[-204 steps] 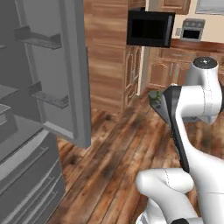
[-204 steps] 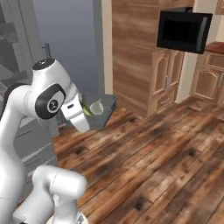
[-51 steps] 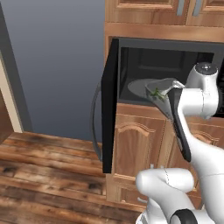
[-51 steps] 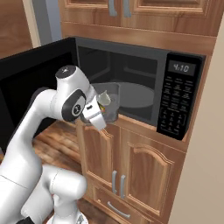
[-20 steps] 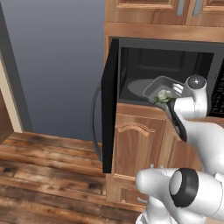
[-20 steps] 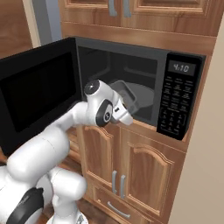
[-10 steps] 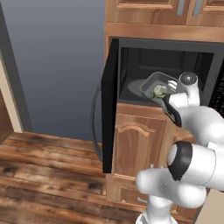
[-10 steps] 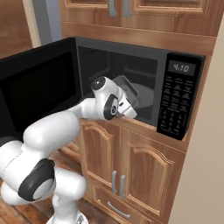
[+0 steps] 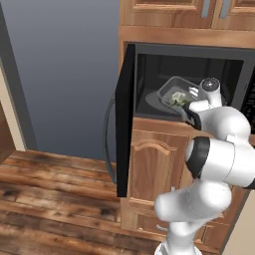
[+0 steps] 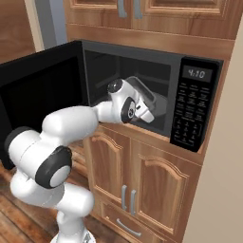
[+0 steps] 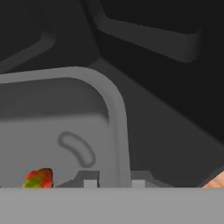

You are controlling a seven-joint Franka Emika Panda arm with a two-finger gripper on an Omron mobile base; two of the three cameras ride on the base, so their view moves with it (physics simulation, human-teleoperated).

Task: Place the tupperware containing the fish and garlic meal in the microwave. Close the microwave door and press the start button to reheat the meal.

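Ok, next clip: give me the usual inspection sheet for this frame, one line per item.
Surface: microwave cavity floor with round turntable.
Job's things: tupperware inside the cavity over the turntable, tilted; green and pale meal inside it; microwave door wide open.
Clutter: nothing seen.
Gripper: gripper inside the cavity, fingers either side of the tupperware rim, gripping it.
Cables: nothing seen.
Surroundings: wooden cabinets, control panel reading 4:10, wood floor.

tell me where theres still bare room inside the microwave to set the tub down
Inside the microwave, bare floor lies left of the tupperware, between it and the hinge-side wall by the microwave door, and behind it toward the back wall. The front right is crowded: the end effector grips the tub's rim there, with the arm filling the opening.
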